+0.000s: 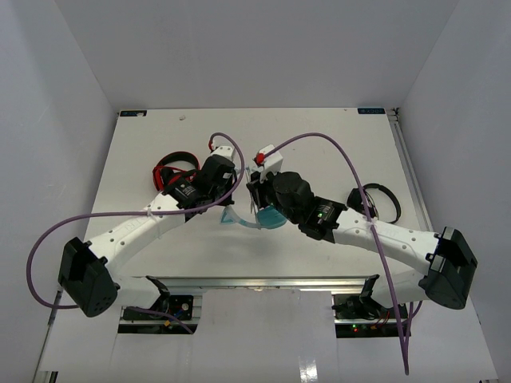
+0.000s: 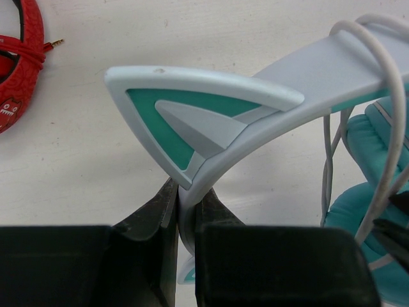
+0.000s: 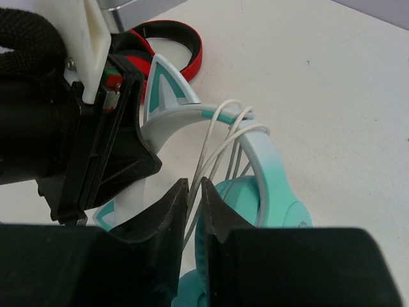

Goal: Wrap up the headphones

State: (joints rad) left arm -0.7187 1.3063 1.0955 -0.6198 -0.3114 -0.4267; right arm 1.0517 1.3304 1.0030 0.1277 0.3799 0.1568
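Note:
The teal headphones (image 1: 270, 217) are held up over mid-table between my two arms. In the left wrist view their pale band (image 2: 332, 64) arches up to the right, with a cat ear (image 2: 185, 118) just above my fingers. My left gripper (image 2: 185, 208) (image 1: 233, 195) is shut on the band right below that ear. The thin white cord (image 2: 395, 102) is looped several times over the band. Strands of that cord (image 3: 223, 137) run down between the tips of my right gripper (image 3: 195, 190) (image 1: 257, 198), which is opening around them above a teal cup (image 3: 281, 204).
Red-and-black headphones (image 1: 172, 171) (image 2: 16, 70) (image 3: 176, 38) lie behind the left gripper. All-black headphones (image 1: 382, 201) lie behind the right arm. Purple cables arc over both arms. The left gripper's black body (image 3: 105, 150) sits close beside my right fingers.

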